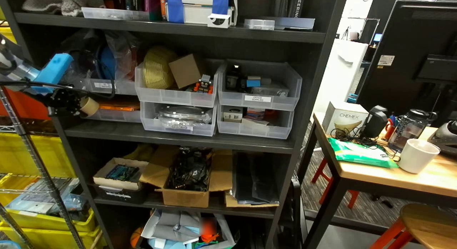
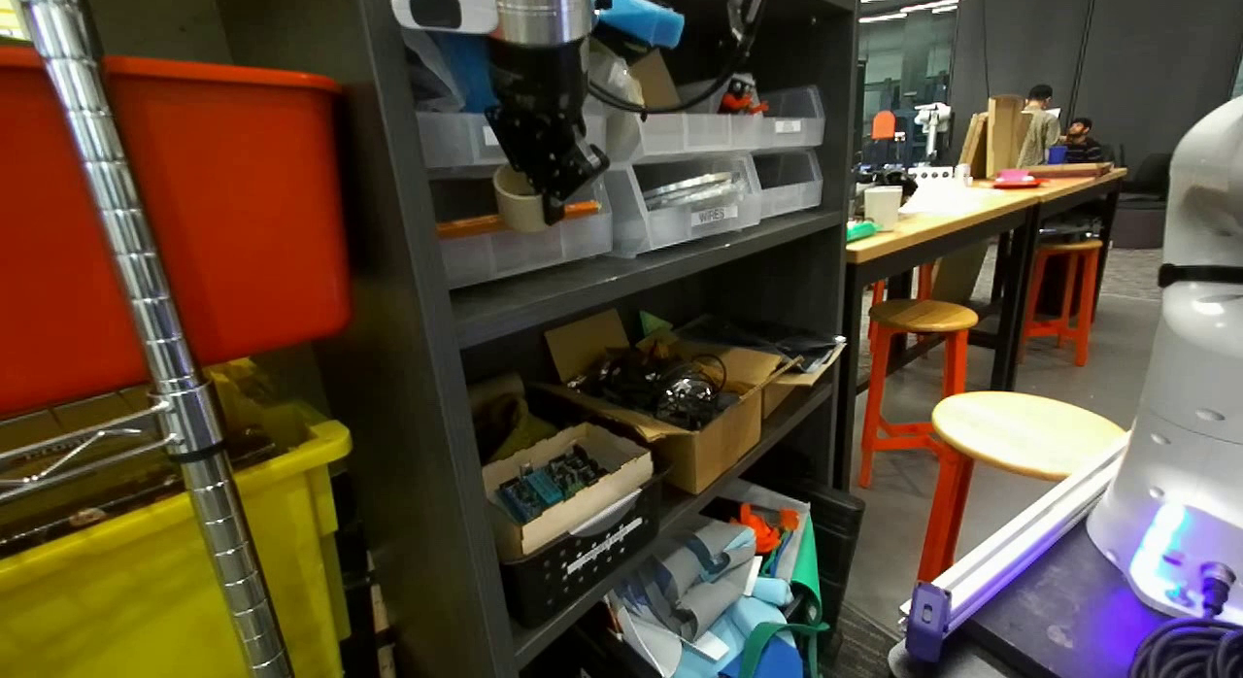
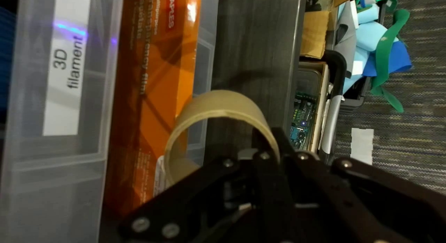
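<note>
A tan ring [image 3: 223, 103], like a tape roll or its core, is pinched by one side of its wall in my gripper [image 3: 273, 149], whose fingers are shut on it. The ring [image 1: 89, 106] and gripper [image 1: 73, 105] are at the left end of the middle shelf in an exterior view. From another angle the ring [image 2: 518, 200] hangs in front of a lower clear bin [image 2: 524, 255], beside the black gripper [image 2: 568, 194]. That bin holds an orange box of transparency film [image 3: 156, 79]. Whether ring and box touch, I cannot tell. The fingertips are partly hidden in the wrist view.
Above sits a clear bin with a "3D filament" label [image 3: 68, 65]. Stacked bins [image 1: 175, 95] fill the shelf to the right. Below are a box of circuit boards [image 2: 563, 484] and a carton of cables [image 1: 187, 197]. A metal rack post [image 2: 146, 299] stands left, near the red tub [image 2: 214, 212].
</note>
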`<state>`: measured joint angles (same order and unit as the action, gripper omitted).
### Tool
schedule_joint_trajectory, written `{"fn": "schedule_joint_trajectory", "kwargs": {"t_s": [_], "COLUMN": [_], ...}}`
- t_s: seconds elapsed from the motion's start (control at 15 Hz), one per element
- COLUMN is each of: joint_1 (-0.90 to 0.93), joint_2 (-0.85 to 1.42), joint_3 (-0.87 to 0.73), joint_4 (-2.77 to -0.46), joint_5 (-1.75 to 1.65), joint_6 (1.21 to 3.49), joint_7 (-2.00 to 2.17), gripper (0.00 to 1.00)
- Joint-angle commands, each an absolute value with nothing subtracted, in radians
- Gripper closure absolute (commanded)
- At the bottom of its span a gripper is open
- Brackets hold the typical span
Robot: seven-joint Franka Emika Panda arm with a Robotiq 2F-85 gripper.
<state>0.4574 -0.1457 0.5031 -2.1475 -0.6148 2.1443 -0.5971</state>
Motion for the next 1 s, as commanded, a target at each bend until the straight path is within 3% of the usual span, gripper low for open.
{"fn": "schedule_joint_trajectory", "kwargs": {"t_s": [0.0,0.4,0.93], "joint_1": [0.470,0.466,0.457], "joint_2": [-0.171,-0.188,-0.394], "joint_3": [0.487,0.480,0.402], "joint_4": [-2.152,-2.131,-2.209], "joint_5": [-0.598,-0.597,-0.533], "joint_6": [2.135,2.125,2.101], "joint_7": [-0.634,-0.647,-0.621], "gripper": [0.99,0.99,0.99]}}
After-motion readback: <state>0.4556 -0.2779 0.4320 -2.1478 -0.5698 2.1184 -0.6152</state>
